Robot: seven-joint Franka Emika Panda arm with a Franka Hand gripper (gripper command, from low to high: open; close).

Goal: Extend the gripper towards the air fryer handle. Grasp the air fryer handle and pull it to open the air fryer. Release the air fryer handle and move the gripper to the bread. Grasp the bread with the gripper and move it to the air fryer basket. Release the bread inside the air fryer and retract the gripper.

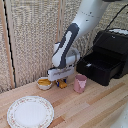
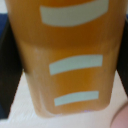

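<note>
1. A patterned plate is lying nearest the camera on the light wooden table, toward the exterior view's left.
2. Behind it, a small white bowl with yellow-orange contents is sitting just beside the gripper, on the exterior view's left of it.
3. The gripper is reaching down to the table between the bowl and a pink cup, with the white-and-black arm bending over it from above.
4. The bread, an orange-brown block with pale stripes, is filling the wrist view, sitting between the two dark fingers that are showing at either edge of the picture.
5. The fingers are standing close against the bread's sides and are pinching it.
6. Farther back, on the exterior view's right, the air fryer is standing with its air fryer basket pulled out, the hollow dark inside showing.
7. A woven screen is forming the backdrop.
</note>
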